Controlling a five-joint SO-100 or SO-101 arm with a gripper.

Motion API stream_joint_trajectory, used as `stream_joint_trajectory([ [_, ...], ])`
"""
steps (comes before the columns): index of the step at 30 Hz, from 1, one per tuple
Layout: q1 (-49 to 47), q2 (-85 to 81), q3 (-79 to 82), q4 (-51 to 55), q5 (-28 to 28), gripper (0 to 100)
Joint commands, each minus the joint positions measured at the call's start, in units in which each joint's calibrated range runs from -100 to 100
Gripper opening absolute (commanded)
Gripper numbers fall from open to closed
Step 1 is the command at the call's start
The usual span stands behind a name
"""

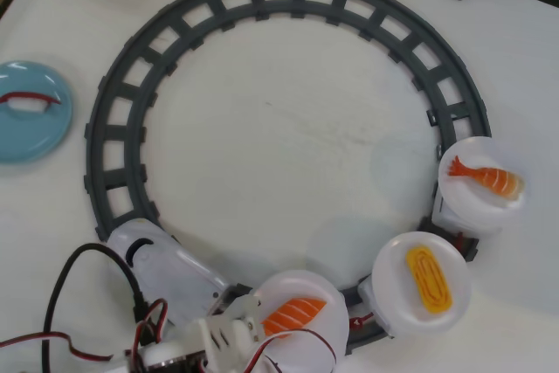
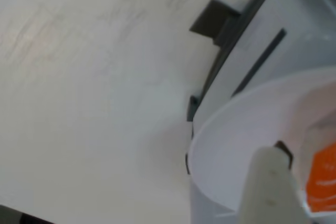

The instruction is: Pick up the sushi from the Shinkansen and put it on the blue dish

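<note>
Sushi point(image 1: 295, 314), a small orange salmon-slice toy with white stripes, lies on the round white plate point(image 1: 327, 338) behind the white plastic Shinkansen point(image 1: 166, 268); it looks light, stiff and slick, best pinched across its long sides. Whether the white claw point(image 1: 238, 328) beside it is open, I cannot tell. The light-blue dish point(image 1: 31, 111) sits well apart on the desk point(image 1: 279, 146).

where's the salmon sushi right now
In the overhead view the salmon sushi lies on the white plate of the car just behind the Shinkansen, at the bottom centre, with the gripper right beside it.
</note>
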State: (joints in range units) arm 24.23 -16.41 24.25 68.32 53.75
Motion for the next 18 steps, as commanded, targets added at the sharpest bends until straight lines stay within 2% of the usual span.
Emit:
stream_joint_trajectory([
  [1,-0.4,1.6,-3.2,-3.1,0.3,28],
  [11,-2.6,4.4,-2.9,-4.2,-1.1,27],
  [18,-8.7,6.7,-0.3,-6.3,-4.8,10],
])
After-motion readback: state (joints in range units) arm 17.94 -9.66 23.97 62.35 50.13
